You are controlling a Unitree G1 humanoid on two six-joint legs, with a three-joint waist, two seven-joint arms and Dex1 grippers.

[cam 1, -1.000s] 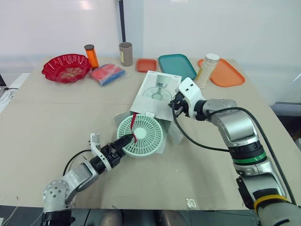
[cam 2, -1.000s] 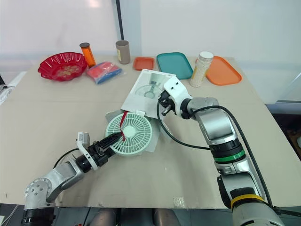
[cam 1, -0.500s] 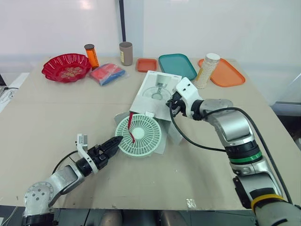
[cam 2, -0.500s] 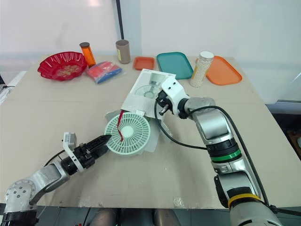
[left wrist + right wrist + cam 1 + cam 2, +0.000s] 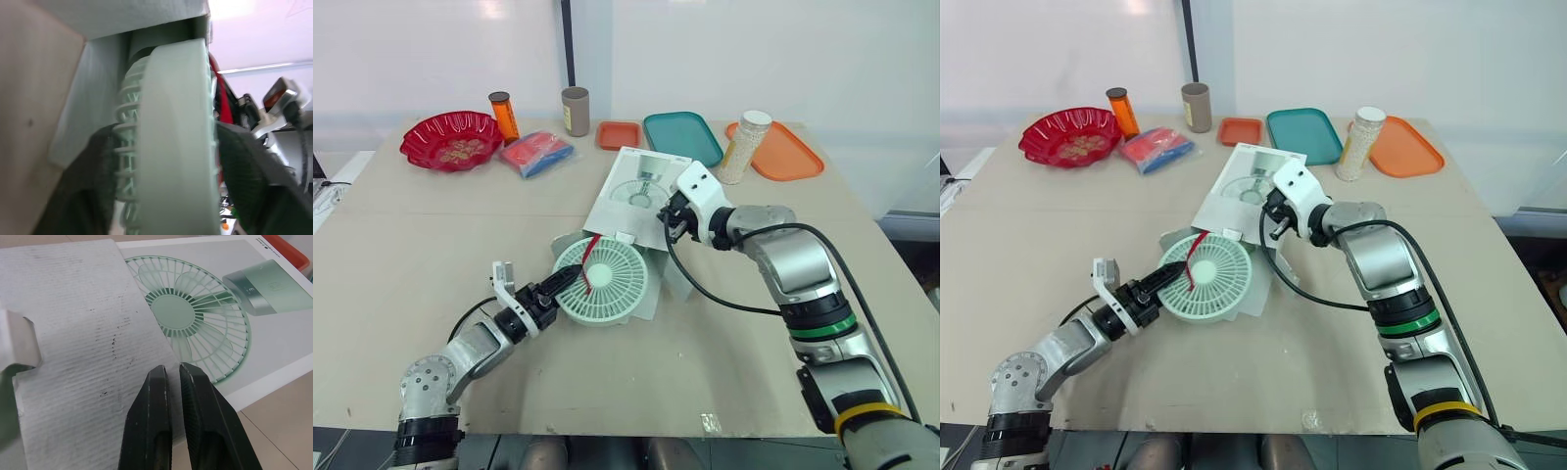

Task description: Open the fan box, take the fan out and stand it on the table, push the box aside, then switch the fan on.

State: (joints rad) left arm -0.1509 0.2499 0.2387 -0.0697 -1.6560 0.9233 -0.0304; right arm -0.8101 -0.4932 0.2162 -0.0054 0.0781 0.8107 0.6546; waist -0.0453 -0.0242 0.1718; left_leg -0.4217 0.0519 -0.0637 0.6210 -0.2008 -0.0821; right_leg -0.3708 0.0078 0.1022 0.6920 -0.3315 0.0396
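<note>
The pale green fan (image 5: 604, 281) lies grille-up, half out of the open end of the white fan box (image 5: 641, 191) in the middle of the table, with a red strap (image 5: 591, 247) across its grille. My left gripper (image 5: 570, 279) reaches in from the near left, its two fingers closing on either side of the fan's rim (image 5: 176, 137). My right gripper (image 5: 673, 217) sits at the box's right edge. Its fingers (image 5: 156, 396) are shut together over the grey cardboard flap and the printed fan picture, with nothing held between them.
Along the far edge stand a red bowl (image 5: 450, 140), an orange bottle (image 5: 504, 116), a brown cup (image 5: 575, 111), a red-and-blue packet (image 5: 537, 154), a small orange tray (image 5: 619, 135), a teal tray (image 5: 681, 137), a white jar (image 5: 744, 145) and an orange tray (image 5: 781, 152).
My left gripper drew back off the fan half a second ago and has come forward onto its rim again. The right gripper has edged slightly left along the box.
</note>
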